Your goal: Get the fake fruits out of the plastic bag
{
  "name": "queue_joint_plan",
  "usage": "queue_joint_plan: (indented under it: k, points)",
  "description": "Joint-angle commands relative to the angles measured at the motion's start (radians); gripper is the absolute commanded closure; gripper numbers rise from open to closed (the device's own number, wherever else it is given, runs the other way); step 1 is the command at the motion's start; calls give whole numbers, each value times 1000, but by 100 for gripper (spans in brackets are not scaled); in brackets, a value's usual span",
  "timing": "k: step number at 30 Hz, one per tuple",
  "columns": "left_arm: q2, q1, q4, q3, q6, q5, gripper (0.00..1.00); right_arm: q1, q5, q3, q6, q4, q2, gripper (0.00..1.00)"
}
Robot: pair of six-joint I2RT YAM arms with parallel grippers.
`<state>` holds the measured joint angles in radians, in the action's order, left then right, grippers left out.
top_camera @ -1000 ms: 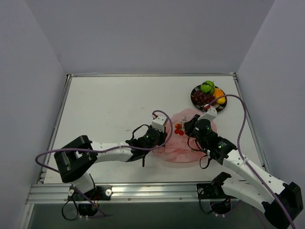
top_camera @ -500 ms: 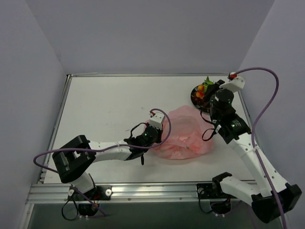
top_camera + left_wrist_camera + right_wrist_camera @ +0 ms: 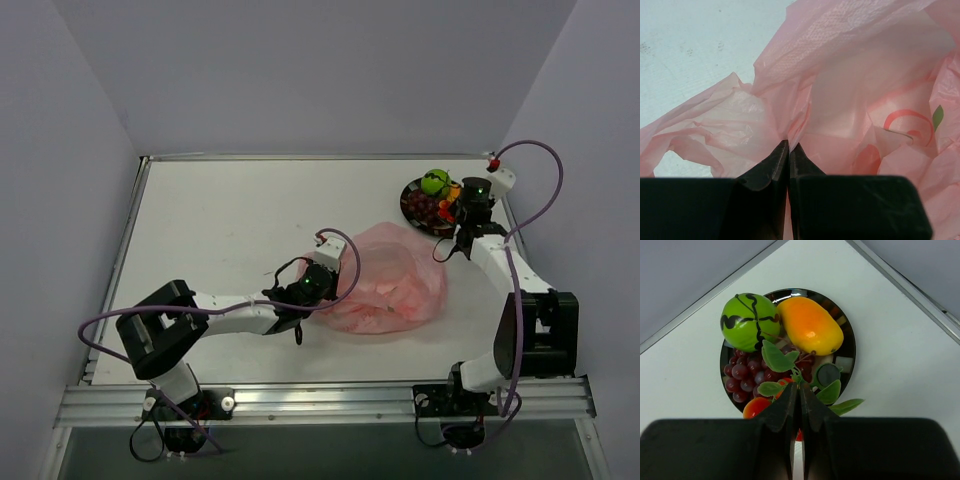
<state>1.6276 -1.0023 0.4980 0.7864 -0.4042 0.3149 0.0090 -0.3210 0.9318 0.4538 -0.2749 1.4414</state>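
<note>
- Near the right half of the table (image 3: 230, 215), in the overhead view, the plastic bag (image 3: 395, 285) lies crumpled and puffed up, between the two arms.
- At the table's far right corner sits a round black plate (image 3: 407, 196). It carries the green fruit (image 3: 434, 182), the grape bunch (image 3: 424, 205) and the yellow-orange fruit (image 3: 459, 191).
- Reaching in from the left, the left gripper (image 3: 333, 298) meets the bag's left edge. The right gripper (image 3: 450, 208) is at the near right rim of the plate, well apart from the bag.
- From the left wrist, the two dark fingers are pressed together on a gathered fold of the pink film, which fans out wrinkled beyond the tips. Bare table shows at the upper left.
- From the right wrist, the fingers are together over the near side of the plate, clamped on the stalk of the leafy red fruit (image 3: 756, 407). Its green leaves spread around the fingertips and over the grapes. Whether it rests on the plate, I cannot tell.
</note>
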Motion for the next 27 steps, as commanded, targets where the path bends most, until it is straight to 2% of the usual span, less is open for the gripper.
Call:
queue_joint_plan:
  k: [1, 12, 15, 18, 19, 22, 25, 27]
  points:
    - [3, 7, 22, 19, 7, -13, 98, -58, 72, 9, 28, -128, 53, 100]
    - [-6, 7, 31, 16, -4, -43, 98, -99, 158, 38, 57, -214, 235, 100]
    - [-3, 5, 33, 16, -7, -50, 98, -99, 163, 29, 65, -230, 252, 94]
    - [-2, 5, 33, 17, -10, -53, 98, -101, 135, 21, 72, -230, 260, 78]
    - [-2, 5, 33, 19, -10, -56, 98, -107, 132, 19, 74, -228, 263, 69]
    - [-3, 5, 34, 16, -12, -56, 98, -118, 154, 25, 79, -221, 275, 56]
    - [0, 5, 34, 17, -12, -56, 98, -119, 169, 24, 88, -211, 268, 53]
    - [2, 5, 34, 17, -13, -56, 98, -119, 171, 13, 88, -207, 232, 45]
